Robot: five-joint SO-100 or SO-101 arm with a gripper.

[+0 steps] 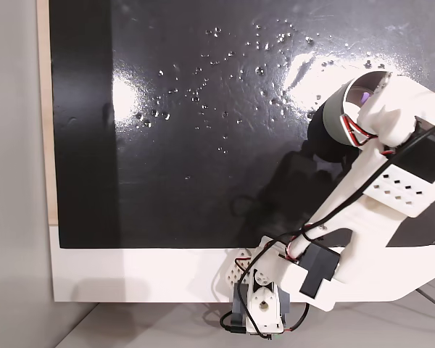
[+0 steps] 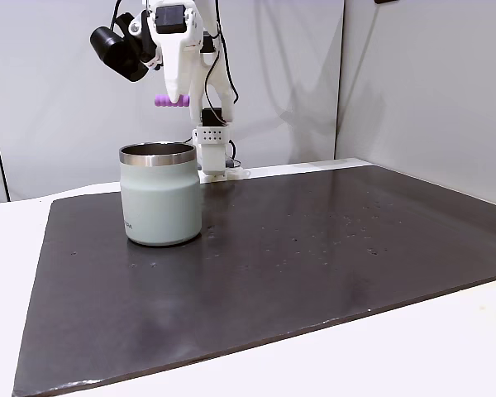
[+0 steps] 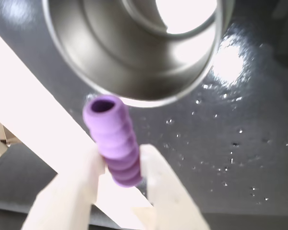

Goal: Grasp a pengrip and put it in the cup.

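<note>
The purple ribbed pengrip (image 3: pixel 114 139) is pinched between my two white fingers (image 3: pixel 161 182) in the wrist view, its open end pointing toward the cup. In a fixed view the pengrip (image 2: pixel 171 101) sticks out sideways from my gripper (image 2: pixel 178 99), held in the air well above the cup (image 2: pixel 160 193). The cup is a pale grey-green mug with a shiny steel rim, upright on the black mat. Its steel inside (image 3: pixel 134 43) lies just past the pengrip's tip in the wrist view. From above, the arm covers most of the cup (image 1: pixel 344 109).
A black mat (image 2: pixel 314 248) covers the white table, dotted with small white specks (image 1: pixel 239 72). The arm's base (image 1: pixel 261 304) stands at the table's near edge in a fixed view. A black cylindrical part (image 2: pixel 120 51) rides beside the wrist. Grey walls stand behind.
</note>
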